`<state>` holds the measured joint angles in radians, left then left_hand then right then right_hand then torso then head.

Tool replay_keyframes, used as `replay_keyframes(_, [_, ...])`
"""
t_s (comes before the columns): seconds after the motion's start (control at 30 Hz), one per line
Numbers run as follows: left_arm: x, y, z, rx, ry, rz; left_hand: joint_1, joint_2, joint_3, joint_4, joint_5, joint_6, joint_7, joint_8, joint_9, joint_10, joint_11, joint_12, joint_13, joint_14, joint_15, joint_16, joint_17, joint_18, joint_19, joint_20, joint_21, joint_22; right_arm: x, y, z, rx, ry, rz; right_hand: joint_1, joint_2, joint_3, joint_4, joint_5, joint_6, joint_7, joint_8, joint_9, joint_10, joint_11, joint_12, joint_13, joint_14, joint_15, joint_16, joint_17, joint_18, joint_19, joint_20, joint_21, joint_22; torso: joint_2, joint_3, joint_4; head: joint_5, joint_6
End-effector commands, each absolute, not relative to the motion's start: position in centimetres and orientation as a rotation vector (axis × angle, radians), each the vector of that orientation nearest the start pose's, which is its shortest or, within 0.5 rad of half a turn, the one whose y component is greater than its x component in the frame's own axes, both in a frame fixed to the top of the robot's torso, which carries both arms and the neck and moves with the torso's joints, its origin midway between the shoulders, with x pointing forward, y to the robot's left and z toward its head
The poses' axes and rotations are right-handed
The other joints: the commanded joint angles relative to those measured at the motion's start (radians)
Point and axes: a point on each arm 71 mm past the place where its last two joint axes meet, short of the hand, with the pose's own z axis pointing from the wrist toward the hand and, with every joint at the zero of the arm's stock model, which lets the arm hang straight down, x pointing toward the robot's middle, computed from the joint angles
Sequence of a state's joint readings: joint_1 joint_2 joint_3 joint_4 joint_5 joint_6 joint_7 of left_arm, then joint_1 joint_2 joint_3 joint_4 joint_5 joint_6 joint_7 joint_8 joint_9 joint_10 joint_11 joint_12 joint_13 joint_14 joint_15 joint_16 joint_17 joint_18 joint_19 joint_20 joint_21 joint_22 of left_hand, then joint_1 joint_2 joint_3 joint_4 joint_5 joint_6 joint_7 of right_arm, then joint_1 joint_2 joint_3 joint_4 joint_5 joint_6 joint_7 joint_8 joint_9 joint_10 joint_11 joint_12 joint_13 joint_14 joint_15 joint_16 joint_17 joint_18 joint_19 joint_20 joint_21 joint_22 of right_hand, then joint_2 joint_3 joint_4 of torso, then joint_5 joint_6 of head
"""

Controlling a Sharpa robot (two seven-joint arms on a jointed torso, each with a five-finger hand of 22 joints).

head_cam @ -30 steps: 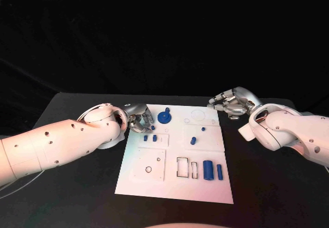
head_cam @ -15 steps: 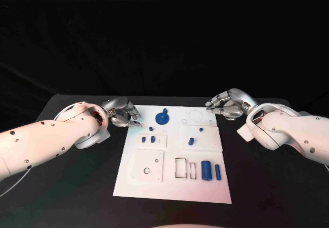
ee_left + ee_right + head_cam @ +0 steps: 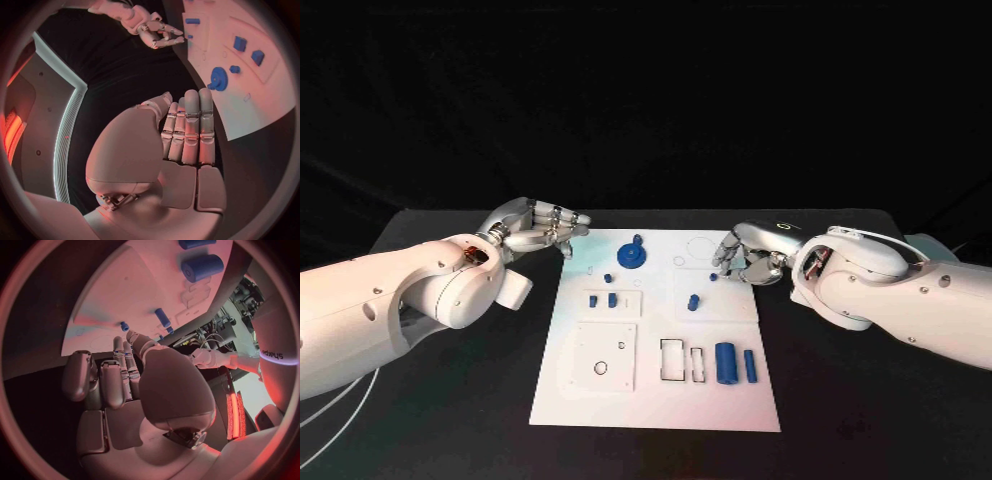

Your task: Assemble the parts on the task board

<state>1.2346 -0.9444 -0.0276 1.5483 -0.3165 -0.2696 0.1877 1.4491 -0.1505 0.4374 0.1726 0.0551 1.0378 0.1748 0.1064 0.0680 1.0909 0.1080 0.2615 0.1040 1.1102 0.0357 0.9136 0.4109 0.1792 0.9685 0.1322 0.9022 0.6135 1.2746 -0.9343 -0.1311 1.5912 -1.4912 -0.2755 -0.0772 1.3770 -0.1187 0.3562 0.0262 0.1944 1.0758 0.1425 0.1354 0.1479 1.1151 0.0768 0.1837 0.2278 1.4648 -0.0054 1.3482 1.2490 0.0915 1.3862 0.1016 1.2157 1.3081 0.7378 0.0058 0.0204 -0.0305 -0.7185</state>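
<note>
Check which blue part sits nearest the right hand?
The small blue peg near the board's far right, just off the right hand's fingertips. The gear and the two cylinders at the near edge lie farther away.

A matte black table (image 3: 459,400) carries the scene; a flat white rectangular task board (image 3: 661,395) lies directly on it, about mid-table, its long side running away from the robot; dark tabletop shows on both sides of the board and along its near edge.
</note>
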Motion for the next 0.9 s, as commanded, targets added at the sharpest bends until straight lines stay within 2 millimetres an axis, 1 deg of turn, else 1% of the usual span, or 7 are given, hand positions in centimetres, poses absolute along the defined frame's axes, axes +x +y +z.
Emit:
replay_keyframes(0.03, [48.8,24.7,-15.9,-1.065,1.48,-1.473,-0.009,-0.001,-0.004,0.003,0.001,-0.006,0.006,0.007,0.001,-0.004,0.004,0.005,0.001,-0.006,0.003,-0.005,-0.001,0.005,-0.008,0.0,-0.006,-0.002,47.2,-22.0,-18.1,-0.386,1.689,0.42,-0.011,-0.01,0.005,0.004,-0.015,0.0,0.004,-0.01,-0.006,0.004,0.004,-0.012,-0.013,0.048,0.004,0.002,-0.004,-0.013,0.009,0.0,0.01,0.043,-0.001,-0.0005,0.0021,-0.002,0.002])
replay_keyframes(0.1, [48.7,24.6,-15.8,-1.073,1.472,-1.48,-0.01,-0.001,-0.004,0.004,0.001,-0.006,0.006,0.008,0.001,-0.004,0.004,0.005,0.001,-0.006,0.003,-0.005,-0.002,0.005,-0.008,0.0,-0.006,-0.003,47.2,-21.8,-18.2,-0.391,1.692,0.408,-0.016,-0.017,0.005,0.007,-0.018,-0.004,0.006,-0.016,-0.01,0.005,0.006,-0.017,-0.019,0.048,0.005,0.003,-0.005,-0.013,0.01,0.001,0.013,0.045,0.0,-0.0014,0.0023,0.002,0.0])
replay_keyframes(0.33, [48.4,24.5,-15.7,-1.087,1.452,-1.493,-0.011,-0.002,-0.006,0.004,0.001,-0.008,0.007,0.008,0.001,-0.007,0.005,0.006,0.001,-0.006,0.003,-0.006,-0.003,0.005,-0.008,0.0,-0.009,-0.004,47.1,-21.1,-18.5,-0.405,1.69,0.383,-0.021,-0.036,0.008,0.007,-0.018,-0.014,0.014,-0.03,-0.02,0.004,0.012,-0.031,-0.034,0.048,0.01,0.004,-0.007,-0.013,0.01,0.005,0.013,0.048,0.0,-0.0022,0.0017,0.005,-0.001])
replay_keyframes(0.43, [48.4,24.5,-15.7,-1.092,1.446,-1.492,-0.012,0.0,-0.006,0.004,0.001,-0.01,0.007,0.008,0.0,-0.008,0.005,0.007,0.001,-0.005,0.004,-0.007,-0.003,0.005,-0.007,0.001,-0.01,-0.005,47.1,-20.8,-18.7,-0.41,1.688,0.378,-0.022,-0.037,0.008,0.008,-0.018,-0.014,0.014,-0.031,-0.02,0.004,0.012,-0.031,-0.035,0.048,0.01,0.005,-0.006,-0.014,0.011,0.005,0.015,0.05,0.001,-0.0025,0.0018,0.008,-0.003])
replay_keyframes(0.53, [48.3,24.6,-15.6,-1.097,1.444,-1.492,-0.012,0.0,-0.006,0.004,0.001,-0.01,0.008,0.008,0.0,-0.009,0.005,0.007,0.001,-0.005,0.004,-0.007,-0.003,0.005,-0.007,0.001,-0.01,-0.005,47.1,-20.5,-18.9,-0.418,1.694,0.381,-0.021,-0.035,0.011,0.008,-0.016,-0.012,0.014,-0.031,-0.021,0.007,0.012,-0.031,-0.036,0.048,0.011,0.005,-0.007,-0.014,0.012,0.006,0.018,0.052,0.001,-0.0014,0.0014,0.01,-0.004])
replay_keyframes(0.73, [48.3,24.7,-15.7,-1.109,1.443,-1.48,0.0,0.006,-0.001,-0.006,0.002,-0.013,0.009,0.011,0.0,-0.013,0.005,0.012,0.002,-0.003,0.003,-0.008,-0.005,0.006,-0.003,0.0,-0.014,-0.008,46.8,-19.9,-19.5,-0.432,1.715,0.39,-0.01,-0.03,0.03,0.003,0.012,0.003,0.009,-0.029,-0.023,0.025,0.008,-0.031,-0.044,0.047,0.008,0.007,-0.008,-0.016,0.018,0.005,0.03,0.062,0.002,-0.0001,0.0014,0.012,-0.005])
replay_keyframes(0.9, [48.3,24.6,-15.7,-1.114,1.449,-1.477,0.003,0.007,0.001,-0.009,0.002,-0.014,0.009,0.012,0.001,-0.014,0.005,0.014,0.002,-0.003,0.003,-0.009,-0.006,0.006,-0.001,0.0,-0.015,-0.009,46.8,-19.7,-19.7,-0.435,1.722,0.388,-0.006,-0.028,0.044,-0.001,0.02,0.02,0.004,-0.025,-0.023,0.043,0.002,-0.029,-0.049,0.047,0.004,0.01,-0.006,-0.018,0.023,0.003,0.04,0.07,0.001,-0.001,0.0008,0.01,-0.006])
